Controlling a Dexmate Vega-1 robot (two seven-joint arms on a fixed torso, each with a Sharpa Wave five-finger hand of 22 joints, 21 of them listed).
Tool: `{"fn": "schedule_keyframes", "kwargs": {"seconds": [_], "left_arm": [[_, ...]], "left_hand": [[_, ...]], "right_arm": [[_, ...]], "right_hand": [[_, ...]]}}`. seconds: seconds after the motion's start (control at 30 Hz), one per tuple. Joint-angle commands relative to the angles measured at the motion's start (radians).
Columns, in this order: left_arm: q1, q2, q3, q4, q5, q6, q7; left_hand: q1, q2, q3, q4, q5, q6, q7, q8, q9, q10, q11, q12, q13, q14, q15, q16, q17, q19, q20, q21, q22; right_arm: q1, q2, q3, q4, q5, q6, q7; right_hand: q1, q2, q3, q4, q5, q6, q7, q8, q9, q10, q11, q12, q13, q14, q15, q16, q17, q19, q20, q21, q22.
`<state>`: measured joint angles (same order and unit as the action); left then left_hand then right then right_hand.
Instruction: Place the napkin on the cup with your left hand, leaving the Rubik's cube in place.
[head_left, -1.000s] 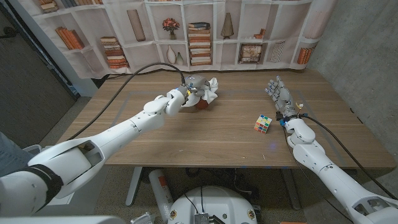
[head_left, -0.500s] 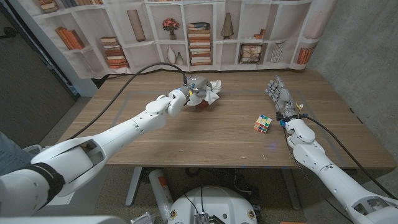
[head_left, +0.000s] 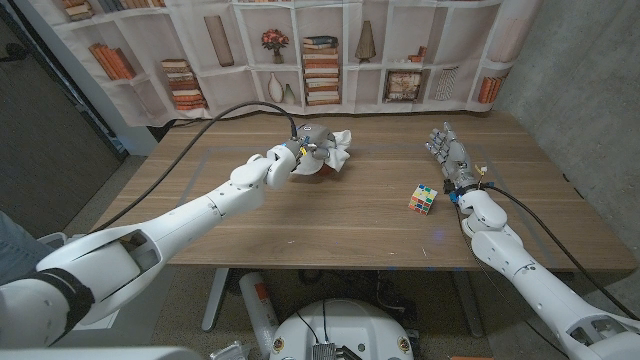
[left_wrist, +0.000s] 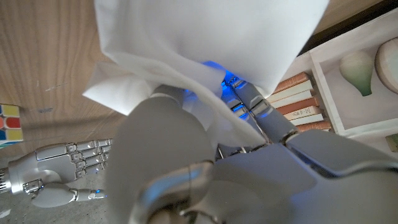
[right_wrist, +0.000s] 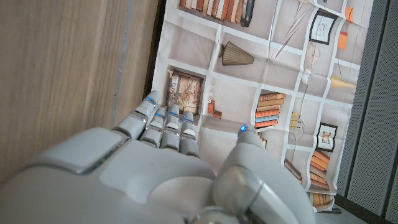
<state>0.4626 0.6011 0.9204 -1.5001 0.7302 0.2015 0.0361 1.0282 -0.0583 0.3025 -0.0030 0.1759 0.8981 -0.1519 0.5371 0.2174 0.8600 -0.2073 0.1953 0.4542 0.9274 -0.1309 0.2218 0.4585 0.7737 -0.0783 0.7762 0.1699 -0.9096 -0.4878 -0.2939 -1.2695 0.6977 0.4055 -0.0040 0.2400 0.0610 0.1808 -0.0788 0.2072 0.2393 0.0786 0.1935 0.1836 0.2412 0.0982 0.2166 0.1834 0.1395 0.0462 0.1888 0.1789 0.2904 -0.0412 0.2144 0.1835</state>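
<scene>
The left hand (head_left: 308, 150) is grasping the napkin (head_left: 336, 149) toward the far middle of the wooden surface (head_left: 340, 215), with the left arm reaching in from the near left. The napkin is showing as a white, crumpled sheet, bunched against the fingers and spilling to the right of the hand in loose folds. In the left wrist view, the napkin (left_wrist: 205, 50) is held as a smooth white fold between the thumb and fingers of the left hand (left_wrist: 205, 168), with a pointed corner hanging to one side and a blue light glowing beneath the cloth. Whether the napkin is touching the cup cannot be told; the cup is hidden behind the hand and cloth.

The Rubik's cube (head_left: 423, 199) is sitting on the surface to the right of centre, well apart from the napkin, with white, yellow, red, green and blue squares facing up. A corner of it (left_wrist: 9, 124) is appearing in the left wrist view.

The right hand (head_left: 448, 155) is standing near the right edge of the surface, just beyond the cube, released, fingers extended and holding nothing. The right wrist view is showing the right hand (right_wrist: 161, 162) with fingers straight and slightly apart.
</scene>
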Motion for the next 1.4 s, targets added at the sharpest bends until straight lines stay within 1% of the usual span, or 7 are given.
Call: {"fn": "schedule_keyframes", "kwargs": {"seconds": [0.03, 0.23, 0.33, 0.7, 0.87, 1.0, 1.4], "left_arm": [[0.038, 0.031, -0.032, -0.069, 0.006, 0.039, -0.008], [0.043, 0.034, -0.039, -0.077, 0.007, 0.048, -0.014], [0.044, 0.034, -0.042, -0.080, 0.005, 0.047, -0.016], [0.042, 0.036, -0.051, -0.094, 0.004, 0.055, -0.030], [0.038, 0.038, -0.050, -0.100, 0.007, 0.055, -0.043], [0.034, 0.039, -0.049, -0.107, 0.011, 0.054, -0.052], [0.026, 0.040, -0.050, -0.120, 0.024, 0.055, -0.071]], "left_hand": [[-0.018, -0.006, -0.003, 0.009, 0.008, -0.004, -0.005, -0.002, -0.001, -0.006, -0.001, -0.005, -0.001, -0.003, -0.077, 0.001, 0.000, 0.008, 0.002, -0.002, 0.005], [-0.031, -0.012, -0.009, 0.014, 0.011, -0.010, -0.004, -0.006, -0.003, -0.011, -0.001, -0.004, -0.004, -0.006, -0.077, 0.000, -0.003, 0.010, 0.007, -0.005, 0.005], [-0.038, -0.014, -0.012, 0.018, 0.014, -0.033, -0.009, -0.017, -0.005, -0.021, 0.000, -0.006, -0.006, -0.013, -0.077, -0.002, -0.005, 0.007, 0.012, -0.010, 0.005], [-0.060, -0.022, -0.022, 0.028, 0.027, -0.126, -0.047, -0.059, -0.007, -0.087, 0.000, -0.010, -0.012, -0.050, -0.067, -0.011, -0.011, 0.001, 0.029, -0.030, 0.006], [-0.070, -0.025, -0.029, 0.032, 0.032, -0.148, -0.049, -0.070, -0.005, -0.126, 0.000, -0.009, -0.013, -0.098, -0.049, -0.024, -0.019, -0.027, 0.048, -0.050, 0.007], [-0.078, -0.028, -0.034, 0.035, 0.034, -0.153, -0.046, -0.074, -0.005, -0.148, 0.000, -0.008, -0.014, -0.139, -0.048, -0.033, -0.028, -0.051, 0.061, -0.065, 0.008], [-0.083, -0.029, -0.037, 0.038, 0.037, -0.152, -0.043, -0.076, -0.006, -0.158, 0.000, -0.005, -0.017, -0.142, -0.047, -0.025, -0.034, -0.060, 0.066, -0.075, 0.008]], "right_arm": [[0.008, -0.006, -0.008, -0.018, -0.010, -0.016, -0.002], [0.005, -0.008, -0.009, -0.024, -0.012, -0.020, -0.007], [0.003, -0.008, -0.008, -0.027, -0.012, -0.021, -0.010], [-0.008, -0.012, -0.006, -0.037, -0.013, -0.023, -0.018], [-0.010, -0.013, -0.004, -0.040, -0.012, -0.022, -0.018], [-0.011, -0.012, -0.004, -0.040, -0.012, -0.021, -0.019], [-0.005, -0.004, -0.006, -0.026, -0.011, -0.015, -0.016]], "right_hand": [[0.006, 0.003, 0.004, -0.004, -0.003, 0.011, -0.001, 0.002, 0.005, 0.002, -0.003, -0.004, 0.003, 0.012, -0.002, -0.002, 0.006, 0.009, 0.001, -0.003, 0.003], [0.006, 0.003, 0.003, -0.004, -0.003, 0.011, -0.002, 0.002, 0.005, 0.003, -0.002, -0.004, 0.003, 0.012, -0.002, -0.002, 0.006, 0.009, 0.001, -0.003, 0.003], [0.006, 0.003, 0.003, -0.005, -0.003, 0.011, -0.002, 0.002, 0.005, 0.002, -0.004, -0.004, 0.003, 0.012, -0.002, -0.002, 0.006, 0.009, 0.001, -0.003, 0.003], [0.007, 0.004, 0.003, -0.005, -0.003, 0.012, -0.003, 0.002, 0.005, 0.005, -0.004, -0.003, 0.003, 0.013, 0.000, -0.002, 0.006, 0.009, 0.001, -0.004, 0.003], [0.007, 0.004, 0.003, -0.006, -0.003, 0.012, -0.004, 0.002, 0.005, 0.004, -0.003, -0.003, 0.003, 0.013, 0.000, -0.002, 0.006, 0.010, 0.001, -0.004, 0.003], [0.007, 0.004, 0.003, -0.006, -0.003, 0.012, -0.004, 0.002, 0.005, 0.005, -0.004, -0.003, 0.003, 0.013, 0.000, -0.002, 0.006, 0.009, 0.002, -0.004, 0.003], [0.007, 0.005, 0.003, -0.007, -0.003, 0.013, -0.004, 0.003, 0.005, 0.006, -0.003, -0.003, 0.003, 0.014, -0.001, -0.002, 0.006, 0.010, 0.003, -0.005, 0.003]]}}
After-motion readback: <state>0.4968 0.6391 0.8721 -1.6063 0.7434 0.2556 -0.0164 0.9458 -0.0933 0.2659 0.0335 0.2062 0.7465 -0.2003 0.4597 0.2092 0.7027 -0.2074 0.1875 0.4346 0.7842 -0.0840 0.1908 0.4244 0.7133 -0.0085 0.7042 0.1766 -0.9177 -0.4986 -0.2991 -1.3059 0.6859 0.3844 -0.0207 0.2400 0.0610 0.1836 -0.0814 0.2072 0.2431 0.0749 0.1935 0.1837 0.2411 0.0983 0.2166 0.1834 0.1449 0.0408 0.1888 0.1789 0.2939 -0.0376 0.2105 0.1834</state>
